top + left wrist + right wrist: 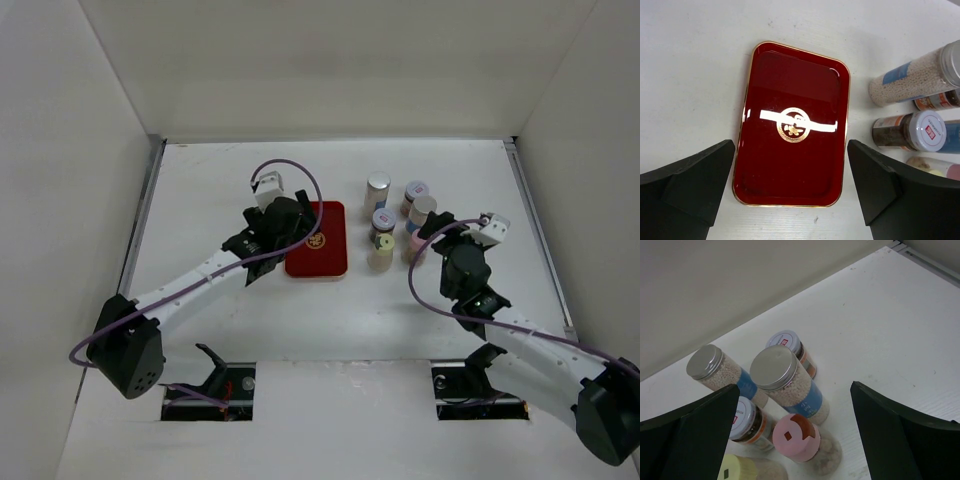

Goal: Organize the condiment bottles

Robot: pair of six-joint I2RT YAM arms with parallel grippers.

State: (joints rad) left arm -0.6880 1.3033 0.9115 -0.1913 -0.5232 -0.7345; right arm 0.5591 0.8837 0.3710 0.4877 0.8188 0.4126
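Note:
Several condiment bottles [383,222] stand upright in a cluster at the right of the red tray [330,255]. In the right wrist view I see two silver-capped bottles [773,367], two white-capped ones [783,340], a pink-capped bottle [796,436] and a yellow-green cap [737,467]. My right gripper [795,387] hangs open just above and at the right side of the cluster, holding nothing; from above the right gripper [432,238] partly hides the pink-capped bottle. My left gripper [790,150] is open over the empty tray [790,90], its fingers [705,175] outside the tray's long sides.
White walls enclose the table on three sides, with a metal rail [140,225] along the left edge. The bottles [925,131] lie close to the tray's right side. Purple cables loop above both wrists.

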